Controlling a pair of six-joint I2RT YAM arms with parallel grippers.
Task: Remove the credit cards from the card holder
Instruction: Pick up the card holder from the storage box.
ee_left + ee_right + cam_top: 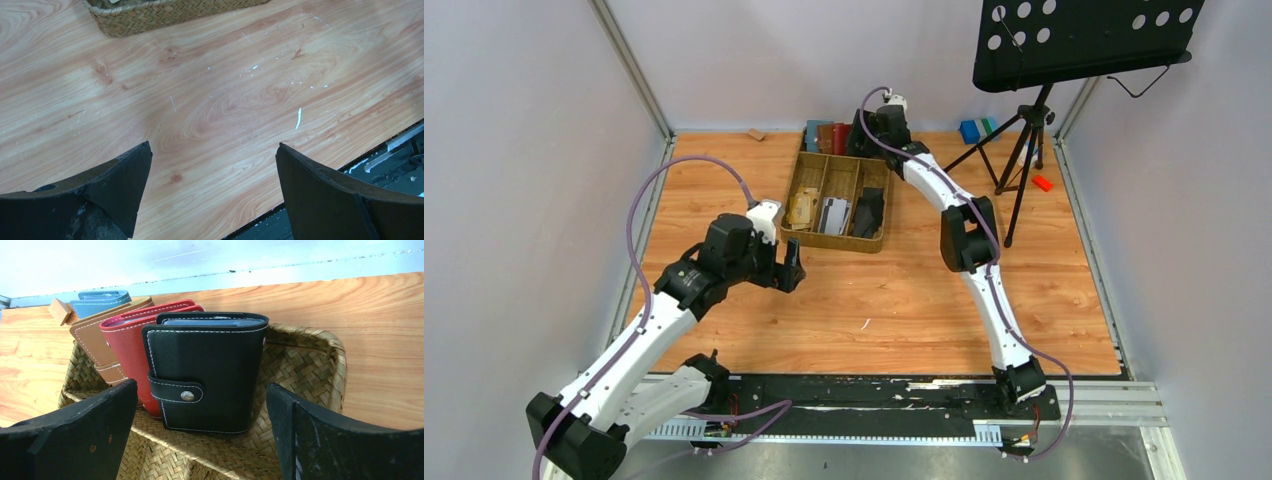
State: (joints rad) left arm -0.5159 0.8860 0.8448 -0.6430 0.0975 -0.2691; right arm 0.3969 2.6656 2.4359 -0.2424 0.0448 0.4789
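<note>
1. The right gripper [201,388] has its jaws spread wide, one on each side of the card holder [210,355]. Neither jaw touches it, and it grips nothing.
2. The card holder stands upright on the weave at the far end of the basket [334,360]. Its closure tab [176,392] is snapped shut, and grey-blue sleeve edges show along the top.
3. It leans against a red wallet [125,345]. A brown wallet [90,342] and a blue wallet [97,300] are stacked behind that one.
4. In the top view, whitish credit cards [834,215] lie loose in the basket's middle compartment, apart from the holder. A black flat piece [869,212] sits in the compartment to their right, and tan pieces [801,208] in the one to their left.
5. The left gripper [214,149] is also spread and empty. It hangs over bare table [225,90], near the basket's near edge.
6. Progress, as a judgement: the card holder is still closed in the basket, so the task looks only just begun.
7. How many cards are inside cannot be told, because the holder is closed. The tab must still be unsnapped and the sleeves emptied.
</note>
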